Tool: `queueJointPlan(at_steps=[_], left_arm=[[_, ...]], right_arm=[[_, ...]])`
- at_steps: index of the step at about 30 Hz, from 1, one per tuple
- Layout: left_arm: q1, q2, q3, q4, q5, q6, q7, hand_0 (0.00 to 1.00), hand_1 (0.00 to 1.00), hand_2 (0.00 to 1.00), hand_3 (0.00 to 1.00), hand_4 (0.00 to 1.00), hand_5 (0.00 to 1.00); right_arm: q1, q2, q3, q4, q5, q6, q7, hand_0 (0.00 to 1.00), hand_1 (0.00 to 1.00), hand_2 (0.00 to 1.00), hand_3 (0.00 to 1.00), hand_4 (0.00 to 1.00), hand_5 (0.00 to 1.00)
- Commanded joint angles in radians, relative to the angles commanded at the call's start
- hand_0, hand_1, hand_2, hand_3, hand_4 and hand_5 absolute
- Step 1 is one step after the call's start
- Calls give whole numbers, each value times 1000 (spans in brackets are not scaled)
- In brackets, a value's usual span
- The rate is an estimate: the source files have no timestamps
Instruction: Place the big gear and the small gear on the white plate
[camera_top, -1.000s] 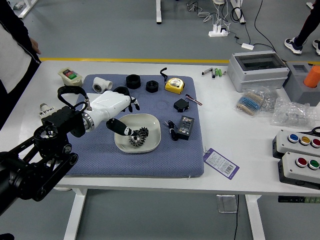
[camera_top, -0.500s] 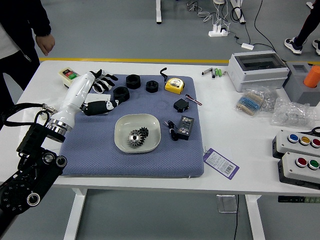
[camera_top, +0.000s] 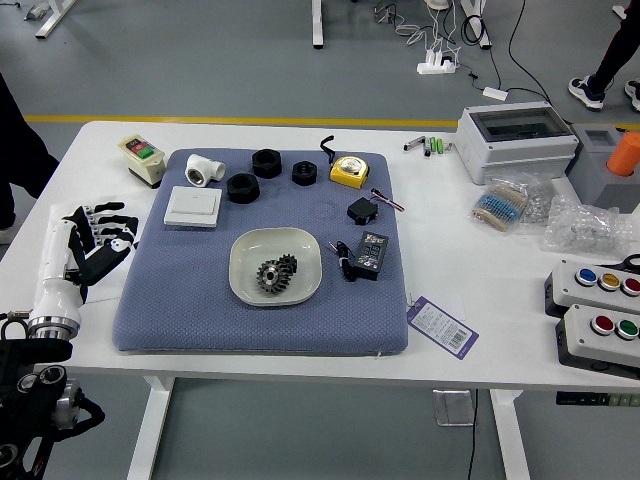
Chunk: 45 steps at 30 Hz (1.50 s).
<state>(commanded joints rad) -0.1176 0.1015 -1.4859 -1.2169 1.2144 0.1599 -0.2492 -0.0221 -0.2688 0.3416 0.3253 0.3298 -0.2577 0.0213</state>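
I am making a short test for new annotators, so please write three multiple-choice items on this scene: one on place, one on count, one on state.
1. Where are the big grey metal gear and the small dark gear?
A) On the floor
B) Beside the yellow tape measure
C) On the white rounded plate

2. How many black round rolls lie on the blue fabric mat?
A) One
B) Three
C) Six

3. How is the left black-and-white robot hand?
A) Open and empty
B) Closed on a gear
C) Gripping the plate

Key:
1: C, both gears sit inside the plate's rim.
2: B, one roll lies in front of two others.
3: A, its fingers are spread, holding nothing.
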Motion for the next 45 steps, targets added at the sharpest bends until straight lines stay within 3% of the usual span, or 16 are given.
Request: queueJointPlan(at_steps=[2,3,6,11,19,23,26,27,33,45], left_arm=[[11,1,-8,-12,-78,-37,19,449,500,578,564,741,281],[17,-1,-17,-19,-124,-57,36,493,532,627,572,783,428],[19,-6,-34,-26,-233,-91,62,493,532,627,572,783,428],[11,-5,-40,-40,-245,-132,105,507,542,660,579,799,482],[2,-2,-48,-73,-314,-243,201,522,558,698,598,812,533],[-2,0,-60,-80,-298,-284,238,543,577,716,635,827,586],[-6,3,-82,-93,-216,-322,255,543,577,716,635,827,586],[-7,4,-86,-96,-178,-328,254,552,616,712,651,839,629],[-12,7,-106,-124,-19,-340,245,555,623,713,667,844,659],[-6,0,-113,-134,6,-346,261,583,632,720,689,848,679]], right_arm=[[0,0,2,0,0,0,0,702,726,774,600,834,695],[-1,0,3,0,1,0,0,702,726,774,600,833,694],[0,0,5,0,0,0,-1,702,726,774,600,833,694],[2,0,8,0,0,0,-1,703,726,773,599,832,693],[6,-1,13,0,-1,0,0,702,725,773,599,831,692],[6,-1,13,0,-1,0,-1,702,725,773,599,830,692],[7,-2,13,0,-2,0,-1,702,725,773,599,830,692],[7,-2,13,0,-3,1,-1,702,724,773,599,829,690],[9,-2,15,0,-3,1,-1,702,724,772,599,830,689],[10,-2,13,-1,-4,1,-3,702,724,771,599,829,690]])
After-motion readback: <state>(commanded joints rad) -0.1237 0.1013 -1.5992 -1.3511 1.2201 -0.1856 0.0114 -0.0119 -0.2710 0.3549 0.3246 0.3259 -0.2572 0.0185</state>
